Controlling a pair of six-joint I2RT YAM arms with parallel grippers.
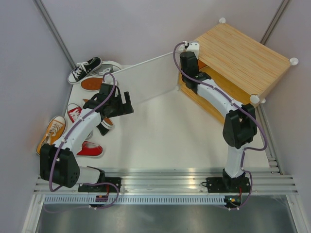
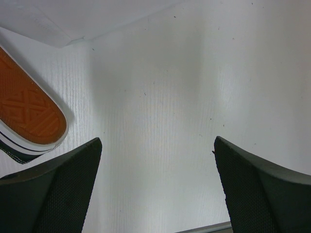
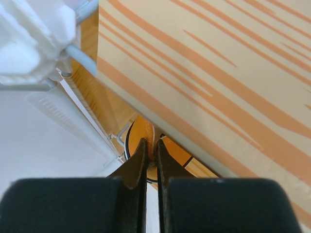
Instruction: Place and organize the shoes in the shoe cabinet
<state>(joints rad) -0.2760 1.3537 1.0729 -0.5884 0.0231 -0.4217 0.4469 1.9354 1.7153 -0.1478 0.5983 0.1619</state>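
Shoe cabinet point(image 1: 243, 53) sits at the far right of the white tabletop point(image 1: 165, 131), wood-grain top up, with its frosted door point(image 1: 146, 80) swung open to the left. Pale grey walls point(image 1: 146, 29) box in the space. An aluminium rail point(image 1: 165, 179) runs along the near edge and carries both arm bases.

The shoes are bunched at the left wall, well apart from the cabinet:
- black shoe point(image 1: 85, 69) and grey shoe point(image 1: 111, 67), farthest back
- sole-up shoe point(image 1: 92, 83), just nearer
- red shoe point(image 1: 73, 112)
- orange shoe point(image 1: 51, 133)
- second red shoe point(image 1: 90, 149), nearest

Left tool point(image 1: 119, 104) hangs over bare tabletop beside that pile, released wide and holding nothing. Its wrist view adds an orange-brown outsole point(image 2: 29, 114) with a white edge off to the left, clear of both fingers.

Right tool point(image 3: 150, 158) is clenched, fingers almost touching. Only the right wrist view shows the tips. They sit just under the front edge of the cabinet top, right at an orange sneaker point(image 3: 138, 138) inside. Can't tell if they pinch it. The top view shows only that arm reaching to the cabinet's left front corner.
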